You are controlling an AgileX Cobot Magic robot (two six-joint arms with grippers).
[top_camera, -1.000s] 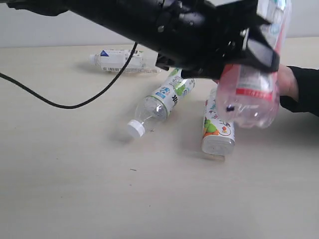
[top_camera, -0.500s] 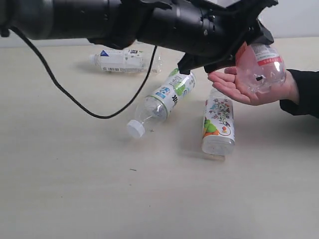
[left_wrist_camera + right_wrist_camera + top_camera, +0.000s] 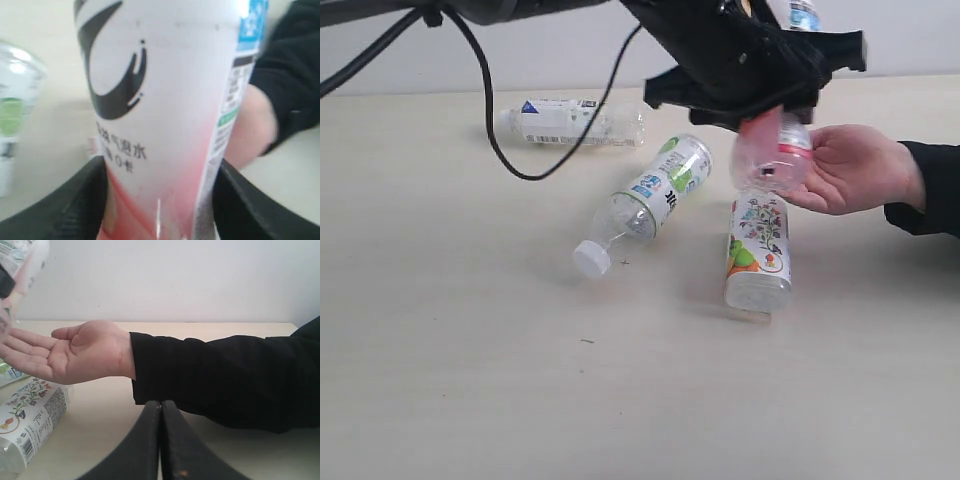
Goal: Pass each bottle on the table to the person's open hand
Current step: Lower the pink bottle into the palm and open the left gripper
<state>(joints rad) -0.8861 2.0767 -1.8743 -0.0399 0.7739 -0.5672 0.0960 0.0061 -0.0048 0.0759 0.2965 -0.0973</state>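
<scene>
Black left gripper (image 3: pixel 770 112) clamps clear pink-red-labelled plastic bottle (image 3: pixel 772 165) upper right, just over person's bare open hand (image 3: pixel 855 170) — staged for handover; right gripper (image 3: pixel 160 440) pinched closed.

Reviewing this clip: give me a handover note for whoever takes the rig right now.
Left gripper: shut on the pink-label bottle, above the fingertips of the person's open hand; not released.
Right gripper: shut, empty, facing the person's sleeve.
Lying on the table: green-white label bottle, floral bottle, white-blue label bottle.
Done: nothing in the palm yet.
To do: release the pink one, then hand over the other three.
</scene>
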